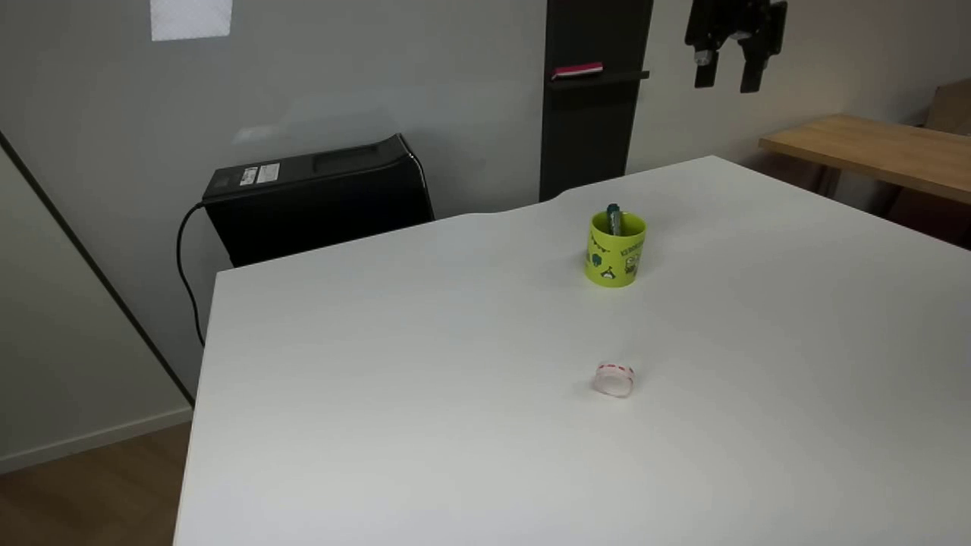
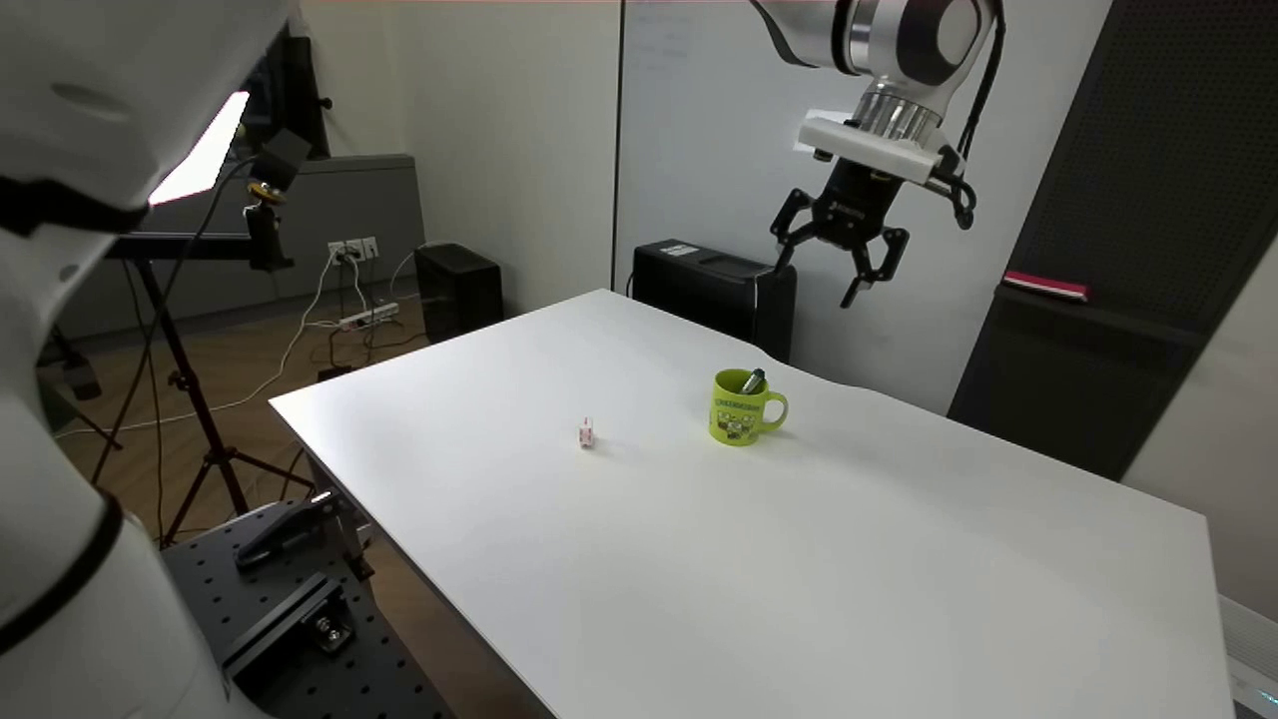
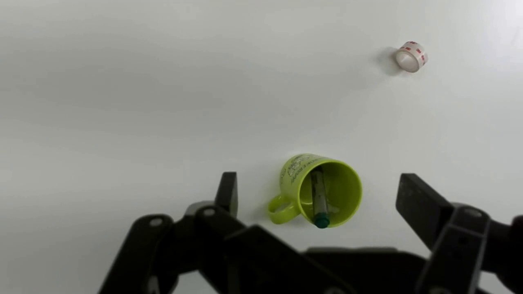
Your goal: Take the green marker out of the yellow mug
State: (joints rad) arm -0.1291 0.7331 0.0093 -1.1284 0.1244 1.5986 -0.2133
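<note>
Closest to the wrist camera comes the gripper (image 2: pixel 816 280), both fingers spread wide, hanging well above the white table (image 2: pixel 879 559); there's pale lettering on its black housing, too small to read. Framed between those fingers, well below them, sits the yellow mug (image 3: pixel 293 185), upright, handle out to one side, and now the print: dark capitals under the rim, something like "KERO" in there, the rest hard to make out, bunting and cartoon figures alongside. And the green marker (image 3: pixel 319 192)? It's inside the mug, leaning, dark green cap poking past the rim, barrel markings a blur. Well apart from the mug, a clear roll (image 3: pixel 417 52), ringed in red print, tiny stuff! Past the table edge, a black case (image 1: pixel 326 208) with white labels (image 1: pixel 268 173), illegible from here. Up on a dark ledge (image 1: pixel 626 77), a red item (image 1: pixel 578 70), white-striped.
</note>
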